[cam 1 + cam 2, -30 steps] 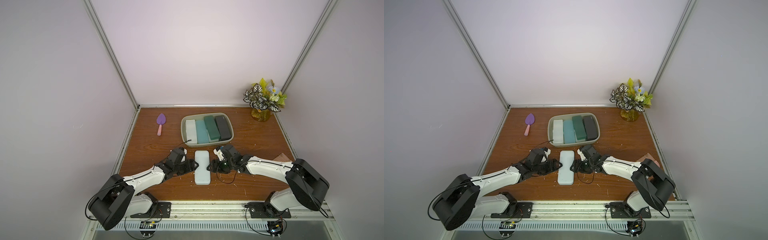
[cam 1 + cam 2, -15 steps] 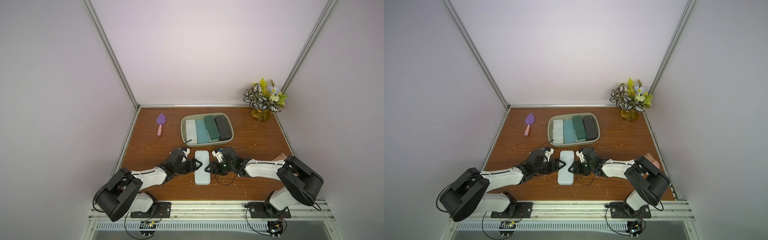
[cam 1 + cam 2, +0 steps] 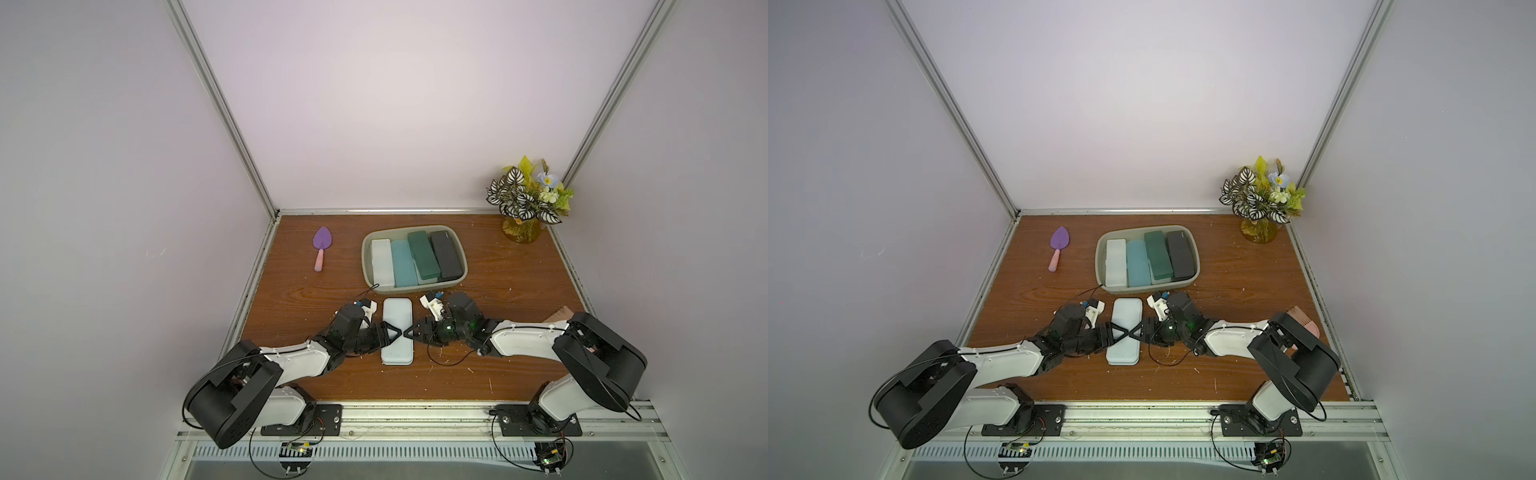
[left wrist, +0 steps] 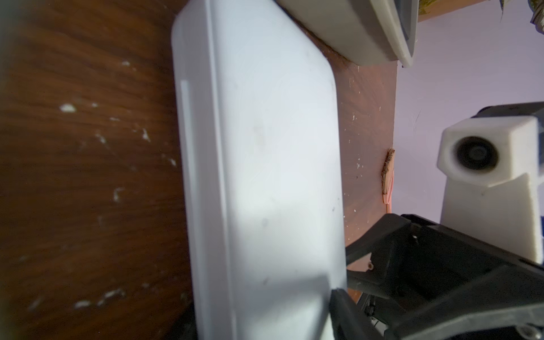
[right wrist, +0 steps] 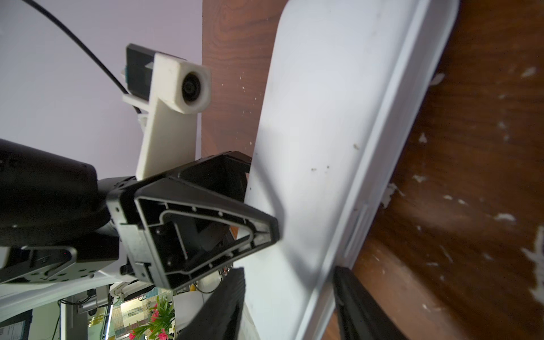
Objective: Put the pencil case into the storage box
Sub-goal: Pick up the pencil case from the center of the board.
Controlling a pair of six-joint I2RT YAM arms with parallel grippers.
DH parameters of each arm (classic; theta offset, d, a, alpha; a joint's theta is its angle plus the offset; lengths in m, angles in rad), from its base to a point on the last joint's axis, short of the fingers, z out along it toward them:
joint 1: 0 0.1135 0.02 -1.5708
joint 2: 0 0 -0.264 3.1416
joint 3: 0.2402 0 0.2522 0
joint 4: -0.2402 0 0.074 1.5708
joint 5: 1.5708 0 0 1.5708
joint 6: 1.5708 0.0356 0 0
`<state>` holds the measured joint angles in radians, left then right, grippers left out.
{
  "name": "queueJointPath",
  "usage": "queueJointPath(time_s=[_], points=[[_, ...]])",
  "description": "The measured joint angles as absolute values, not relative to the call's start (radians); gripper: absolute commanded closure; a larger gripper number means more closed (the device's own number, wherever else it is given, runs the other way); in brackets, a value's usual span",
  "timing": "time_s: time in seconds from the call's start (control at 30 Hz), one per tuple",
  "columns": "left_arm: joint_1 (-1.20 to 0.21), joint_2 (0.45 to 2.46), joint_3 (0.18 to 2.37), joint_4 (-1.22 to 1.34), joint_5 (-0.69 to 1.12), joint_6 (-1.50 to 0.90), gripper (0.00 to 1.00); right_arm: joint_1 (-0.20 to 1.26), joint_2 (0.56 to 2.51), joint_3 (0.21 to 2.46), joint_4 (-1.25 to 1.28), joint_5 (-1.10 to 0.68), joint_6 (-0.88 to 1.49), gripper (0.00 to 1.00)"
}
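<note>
The pencil case (image 3: 397, 331), pale blue with rounded corners, lies lengthwise on the wooden table just in front of the storage box (image 3: 365, 254). That grey-green tub holds several cases side by side. My left gripper (image 3: 394, 332) reaches over the case's left long edge and my right gripper (image 3: 409, 332) over its right one; their tips meet above its middle. In the right wrist view my right gripper (image 5: 288, 294) is part shut, its fingers astride the case's edge. My left gripper's fingers (image 4: 341, 309) straddle the other edge; whether they press on it is unclear.
A purple trowel (image 3: 321, 247) with a pink handle lies at the back left. A vase of flowers (image 3: 525, 208) stands in the back right corner. A small brush (image 3: 559, 314) lies at the table's right edge. White crumbs dot the wood around the case.
Both grippers have moved inward from beside the case until their tips reach over it. The right jaws have narrowed around its edge. The left jaws have narrowed.
</note>
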<state>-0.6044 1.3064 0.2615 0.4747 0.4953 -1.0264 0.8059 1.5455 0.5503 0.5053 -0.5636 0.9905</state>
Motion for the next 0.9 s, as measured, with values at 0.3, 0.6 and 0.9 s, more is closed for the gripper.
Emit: queueJointPath(time_s=[0.3, 0.6, 0.9], points=[[-0.604, 1.284, 0.235, 0.480, 0.509, -1.065, 0.47, 0.806, 1.547, 0.548, 0.506, -0.563, 0.996, 0.45], [-0.604, 1.266, 0.223, 0.473, 0.513, -1.095, 0.58, 0.823, 1.578, 0.548, 0.499, -0.559, 0.996, 0.45], [-0.607, 1.166, 0.224, 0.420, 0.516, -1.095, 0.69, 0.836, 1.575, 0.548, 0.482, -0.556, 0.993, 0.43]])
